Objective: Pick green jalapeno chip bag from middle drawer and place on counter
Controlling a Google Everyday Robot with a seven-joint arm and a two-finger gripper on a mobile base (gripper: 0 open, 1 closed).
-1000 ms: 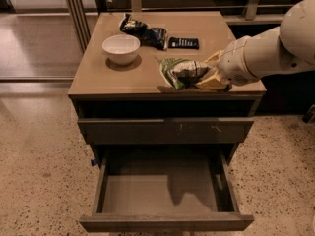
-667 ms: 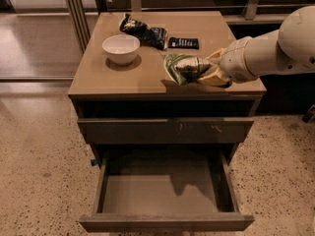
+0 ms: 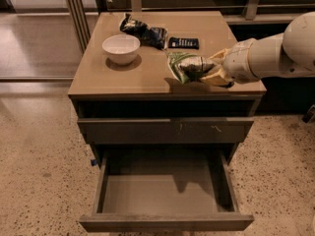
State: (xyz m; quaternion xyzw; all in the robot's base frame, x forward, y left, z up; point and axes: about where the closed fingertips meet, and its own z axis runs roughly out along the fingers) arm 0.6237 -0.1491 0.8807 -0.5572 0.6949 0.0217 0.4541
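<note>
The green jalapeno chip bag (image 3: 186,65) is held just above the right front part of the tan counter (image 3: 147,75). My gripper (image 3: 209,70) reaches in from the right on a white arm and is shut on the bag's right end. The bag casts a shadow on the counter right under it. The middle drawer (image 3: 165,191) is pulled wide open below, and its grey floor is bare.
A white bowl (image 3: 121,48) stands at the counter's left. A black-and-blue snack bag (image 3: 145,31) and a small flat black packet (image 3: 184,43) lie at the back. A shut grey drawer front with pale scratches (image 3: 167,130) sits above the open drawer. Speckled floor surrounds the cabinet.
My gripper has carried the chip bag farther over the counter. The drawer, bowl and other packets have not moved.
</note>
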